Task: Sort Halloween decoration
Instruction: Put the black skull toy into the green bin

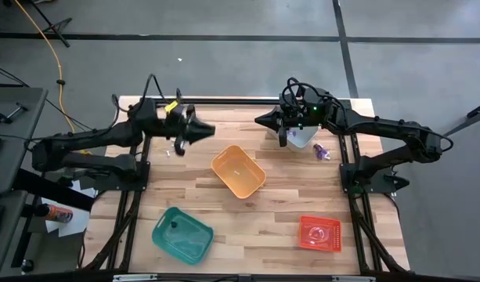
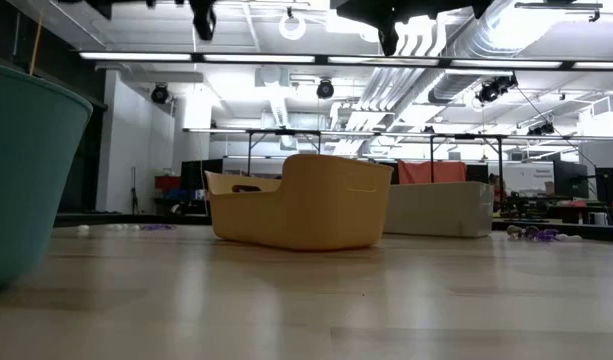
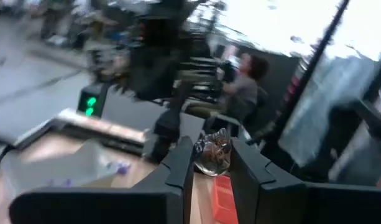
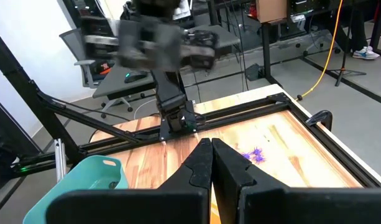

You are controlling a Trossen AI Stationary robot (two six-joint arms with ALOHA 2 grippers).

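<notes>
Bare wood lies open between the orange bin (image 1: 238, 171) mid-counter and the far edge of the counter (image 1: 224, 106). Above that wood, the left pincer (image 3: 211, 163) grips a pale, shiny trinket (image 3: 214, 151). The right pincer (image 4: 211, 163) hangs clamped empty near purple trinkets (image 1: 322, 151).

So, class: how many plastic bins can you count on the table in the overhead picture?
4: an orange bin in the middle, a green bin near the front left, a red bin front right, and a whitish bin at the back, partly hidden under the right arm.
</notes>
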